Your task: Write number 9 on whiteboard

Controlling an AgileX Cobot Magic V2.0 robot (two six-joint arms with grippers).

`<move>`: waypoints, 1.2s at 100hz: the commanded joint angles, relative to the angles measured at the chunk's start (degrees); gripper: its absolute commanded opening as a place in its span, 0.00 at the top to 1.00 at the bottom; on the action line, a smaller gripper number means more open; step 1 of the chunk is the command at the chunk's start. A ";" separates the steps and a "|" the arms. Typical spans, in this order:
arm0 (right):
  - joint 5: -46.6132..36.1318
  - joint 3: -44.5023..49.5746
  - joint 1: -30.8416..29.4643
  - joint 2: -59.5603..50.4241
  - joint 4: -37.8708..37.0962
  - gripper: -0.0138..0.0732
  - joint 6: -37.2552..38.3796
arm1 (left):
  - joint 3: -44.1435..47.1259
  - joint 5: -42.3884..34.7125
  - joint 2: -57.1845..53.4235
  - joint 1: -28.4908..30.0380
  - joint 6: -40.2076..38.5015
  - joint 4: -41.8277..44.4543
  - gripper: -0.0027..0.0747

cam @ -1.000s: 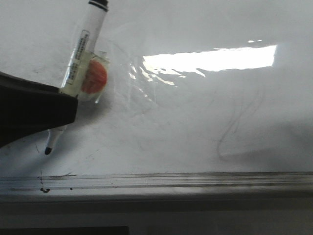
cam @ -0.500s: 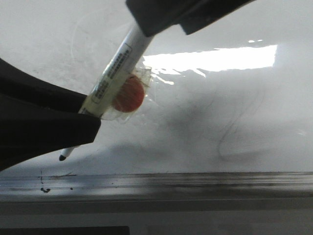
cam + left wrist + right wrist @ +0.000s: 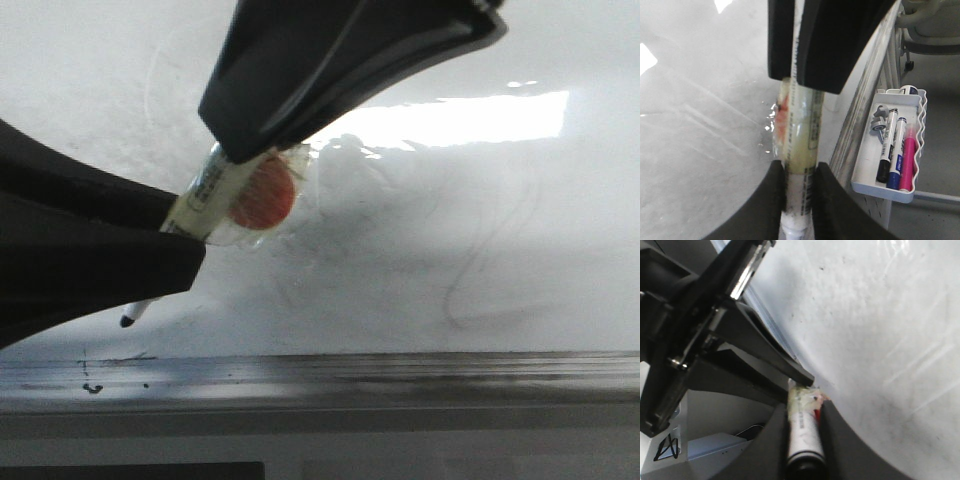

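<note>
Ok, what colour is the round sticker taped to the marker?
Orange-red sticker on the marker, clearest in the front view.

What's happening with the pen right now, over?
Left gripper and right gripper both shut on marker. Tip off the whiteboard. No 9 drawn yet. Nothing blocking.

Bright overhead light throws a rectangular glare patch on the glossy whiteboard point(image 3: 480, 250), upper right in the front view. Both grippers read as near-black silhouettes, soft and out of focus. A faint grey shadow spreads mid-board. Wrist views are sharper, with streaky reflections.
</note>
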 commanded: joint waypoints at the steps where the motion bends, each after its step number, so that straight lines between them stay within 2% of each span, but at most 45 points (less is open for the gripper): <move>1: -2.63 -1.95 -0.07 -0.98 0.27 0.92 -0.54 | -1.84 -4.00 -0.38 -0.02 -0.34 -1.40 0.97; 19: -2.26 -1.95 -0.07 -0.98 0.27 0.92 -0.54 | -1.84 -3.89 -0.38 -0.02 -0.34 -2.84 0.75; 29: -2.41 -1.95 -0.07 -1.08 0.27 0.92 -0.54 | -1.84 -3.65 -0.38 -0.02 -0.34 -3.78 0.68; 44: -2.41 -2.26 -0.84 -2.41 0.27 0.90 -0.54 | -1.84 -0.14 -4.32 -0.02 -0.34 -8.91 0.67; 57: -1.54 -4.21 -3.91 -5.03 0.04 0.90 0.17 | -1.84 4.68 -12.74 0.39 -0.04 -13.74 0.67; 66: -1.24 -6.22 -6.72 -6.48 0.04 0.90 0.28 | -1.84 5.97 -18.65 2.00 0.01 -16.31 0.67; 82: 4.19 -11.24 -11.94 -5.71 0.04 0.89 0.64 | -1.84 6.78 -25.44 6.19 0.01 -19.08 0.67; 107: 1.35 -14.39 -17.16 -5.11 -1.47 0.89 4.34 | -1.84 7.99 -26.90 8.35 0.01 -19.08 0.67; 120: 0.02 -14.39 -17.71 -2.27 -1.47 0.89 6.10 | -1.84 7.99 -26.90 8.35 0.01 -19.08 0.67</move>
